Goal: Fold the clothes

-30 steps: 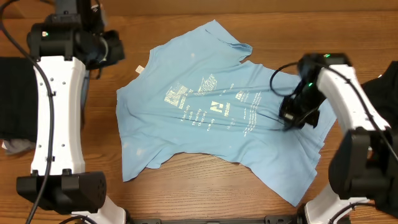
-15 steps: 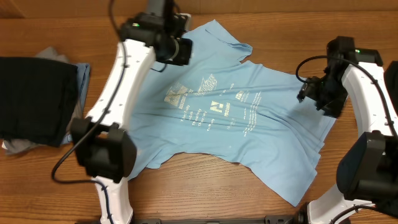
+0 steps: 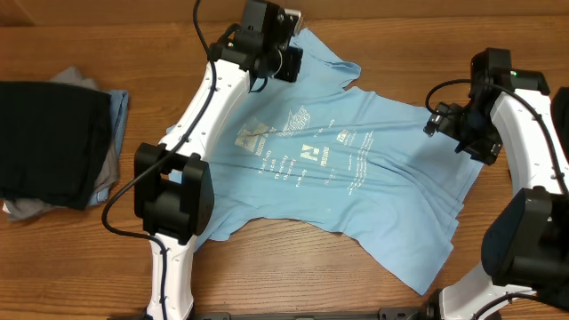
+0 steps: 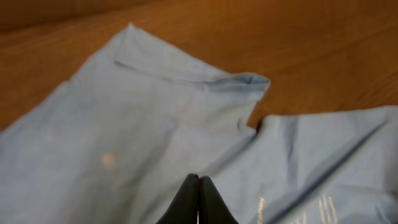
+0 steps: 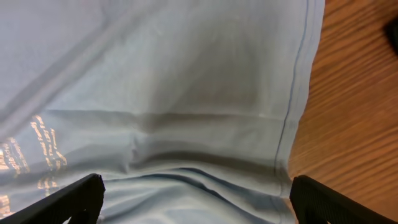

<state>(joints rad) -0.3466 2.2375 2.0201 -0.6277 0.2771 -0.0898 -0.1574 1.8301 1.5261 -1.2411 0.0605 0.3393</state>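
A light sky-blue T-shirt (image 3: pixel 329 169) lies spread on the table with its pale print facing up, creased toward its right side. My left gripper (image 3: pixel 286 64) hovers over the shirt's upper sleeve. In the left wrist view its fingertips (image 4: pixel 199 182) are pressed together with nothing between them, above the sleeve's hem (image 4: pixel 249 79). My right gripper (image 3: pixel 455 129) is over the shirt's right side. Its black fingers (image 5: pixel 81 196) stand wide apart, and rumpled blue cloth and a stitched hem (image 5: pixel 292 112) lie below them, not gripped.
A pile of other clothes sits at the table's left: a black shirt (image 3: pixel 44 133) on top, grey and blue cloth (image 3: pixel 116 111) sticking out beneath. A dark object (image 3: pixel 560 111) shows at the right edge. Bare wood (image 3: pixel 293 267) lies in front of the shirt.
The left arm swung from the table's left side over to the shirt's upper sleeve, still shut. The right gripper opened and moved toward the table's far side and to the right.
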